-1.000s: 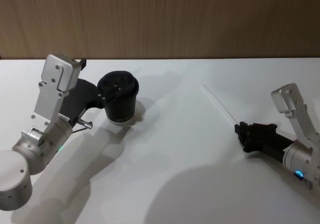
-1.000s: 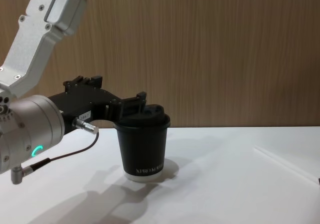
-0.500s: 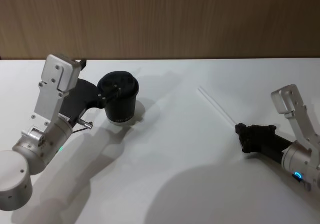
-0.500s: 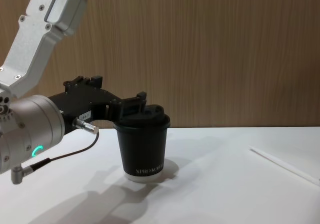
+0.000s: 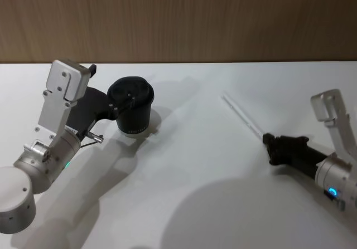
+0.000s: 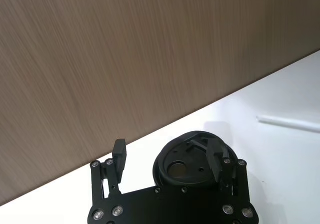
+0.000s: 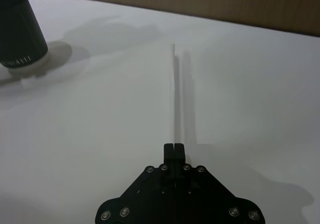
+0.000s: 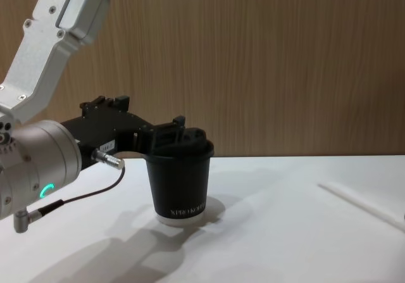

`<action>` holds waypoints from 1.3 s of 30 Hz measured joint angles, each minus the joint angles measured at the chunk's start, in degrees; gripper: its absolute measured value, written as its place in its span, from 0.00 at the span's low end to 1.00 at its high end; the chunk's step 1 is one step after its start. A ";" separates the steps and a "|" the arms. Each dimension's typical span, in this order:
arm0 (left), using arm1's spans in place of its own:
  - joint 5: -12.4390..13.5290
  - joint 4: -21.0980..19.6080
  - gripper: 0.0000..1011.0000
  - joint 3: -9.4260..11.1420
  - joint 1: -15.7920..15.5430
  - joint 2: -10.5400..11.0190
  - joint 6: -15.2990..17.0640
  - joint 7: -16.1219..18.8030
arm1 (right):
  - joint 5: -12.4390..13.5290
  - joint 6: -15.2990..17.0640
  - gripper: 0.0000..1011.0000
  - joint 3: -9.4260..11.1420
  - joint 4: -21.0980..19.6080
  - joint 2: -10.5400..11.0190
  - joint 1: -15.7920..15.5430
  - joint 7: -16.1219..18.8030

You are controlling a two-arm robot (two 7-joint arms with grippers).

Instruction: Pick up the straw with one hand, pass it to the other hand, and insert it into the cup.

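2 fingers of my right gripper (image 7: pixel 174 148) are pressed tight together on the near end of the straw (image 5: pixel 241 115) — the rest of it runs straight out ahead of my fingertips over the white table (image 5: pixel 184 171). I cannot tell whether its far tip rests on the surface. My left gripper (image 6: pixel 167 149) is spread wide and grips nothing. The cup (image 5: pixel 131 107) stands on the table between its fingers (image 6: pixel 119 155), the domed lid close against 1 finger and clear of the other — well apart from the straw.
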 joint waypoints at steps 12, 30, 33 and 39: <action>0.00 0.00 0.99 0.00 0.00 0.00 0.00 0.00 | 5.14 -3.56 0.01 3.34 -4.79 -2.28 -0.62 0.28; -2.89 -1.34 0.99 -1.24 0.10 0.19 -0.31 -3.02 | 11.16 -11.82 0.01 3.06 -11.15 -7.80 0.31 3.50; -4.10 -1.88 0.99 -1.63 0.12 0.33 -0.35 -4.18 | 11.80 -13.01 0.01 2.27 -11.90 -8.79 0.39 3.97; -8.85 -4.03 0.99 -3.07 0.31 0.71 -0.26 -8.63 | 12.75 -14.52 0.01 0.98 -13.70 -10.29 0.02 4.27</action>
